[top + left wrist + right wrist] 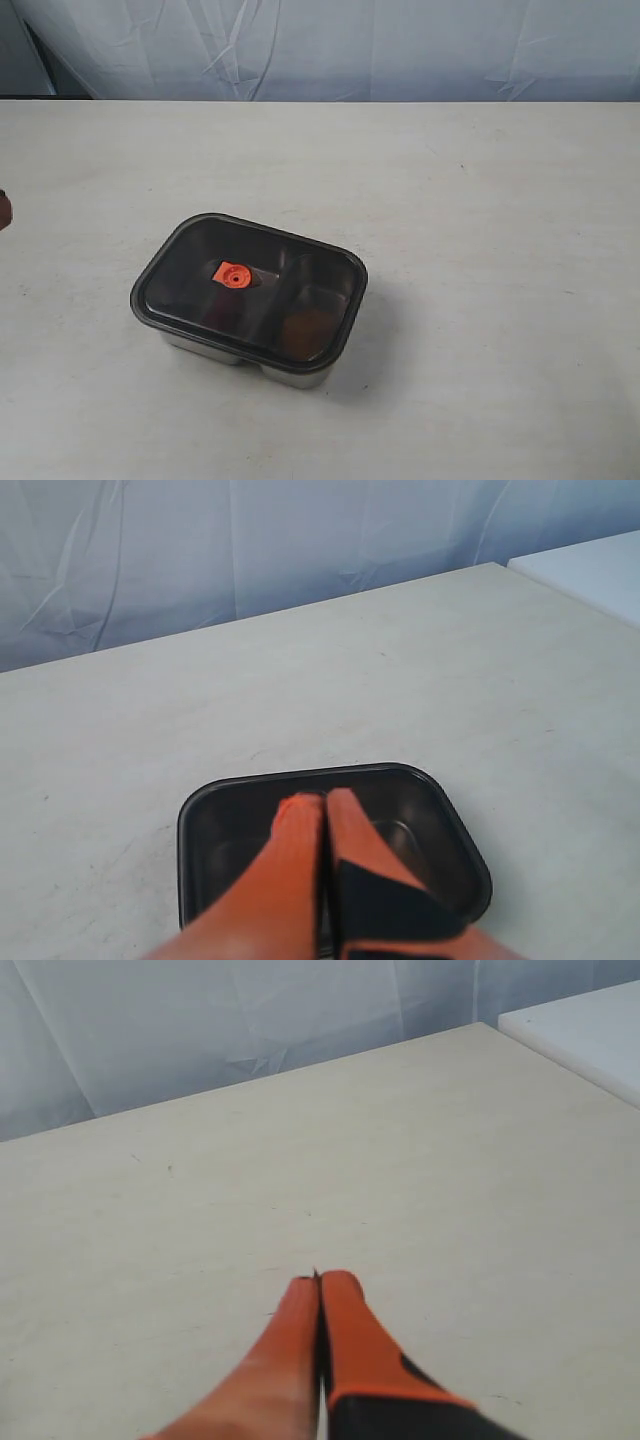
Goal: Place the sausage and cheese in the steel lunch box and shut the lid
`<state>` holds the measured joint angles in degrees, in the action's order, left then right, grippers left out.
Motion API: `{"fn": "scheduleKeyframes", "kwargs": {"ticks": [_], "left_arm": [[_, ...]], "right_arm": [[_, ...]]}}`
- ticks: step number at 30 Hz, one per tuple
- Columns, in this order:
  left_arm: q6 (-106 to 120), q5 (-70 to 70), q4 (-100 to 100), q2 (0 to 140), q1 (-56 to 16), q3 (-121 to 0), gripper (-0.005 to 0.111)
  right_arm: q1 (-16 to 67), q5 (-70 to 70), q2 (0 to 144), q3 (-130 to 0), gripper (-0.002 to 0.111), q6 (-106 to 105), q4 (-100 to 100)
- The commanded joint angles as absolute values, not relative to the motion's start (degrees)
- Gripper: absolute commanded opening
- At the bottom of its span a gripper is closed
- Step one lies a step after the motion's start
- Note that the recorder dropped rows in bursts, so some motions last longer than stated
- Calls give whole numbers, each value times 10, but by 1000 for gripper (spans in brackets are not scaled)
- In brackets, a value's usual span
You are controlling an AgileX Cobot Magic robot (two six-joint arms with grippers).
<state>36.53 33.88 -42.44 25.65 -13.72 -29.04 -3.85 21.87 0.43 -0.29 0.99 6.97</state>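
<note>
The steel lunch box sits left of the table's middle, with the dark smoky lid lying flat on top of it. The orange round tab shows at the lid's centre. A dim brownish-orange block, the cheese, shows through the lid in the right compartment. I cannot make out the sausage under the dark plastic. My left gripper is shut and empty, held up off to the left of the box and hiding the tab in that view. My right gripper is shut and empty over bare tabletop, away from the box.
The pale table stretches around the box. A wrinkled white cloth backdrop hangs behind the far edge. Only a dark red sliver of the left arm shows at the left edge of the exterior view.
</note>
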Motion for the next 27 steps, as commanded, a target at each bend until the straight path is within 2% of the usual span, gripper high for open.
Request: {"fn": "scheduleKeyframes", "kwargs": {"ticks": [1,10,15,20,23,27], "left_arm": [[362,335,-424,253,-139,-290,0],[362,335,-424,253,-139,-290,0],[362,323,-412,253,-188,-290,0],[362,319,-410,236,-190,-276,0],[337,257,-291,207,-189,-252,0],[137,253,-150,152,-189,-191,0]], "right_arm": [[-42,213,0,0,0,10,76],[-42,213,0,0,0,10,76],[-42,213,0,0,0,10,80],[-42,213,0,0,0,10,80],[-42,210,0,0,0,10,81],[-42,210,0,0,0,10,82]]}}
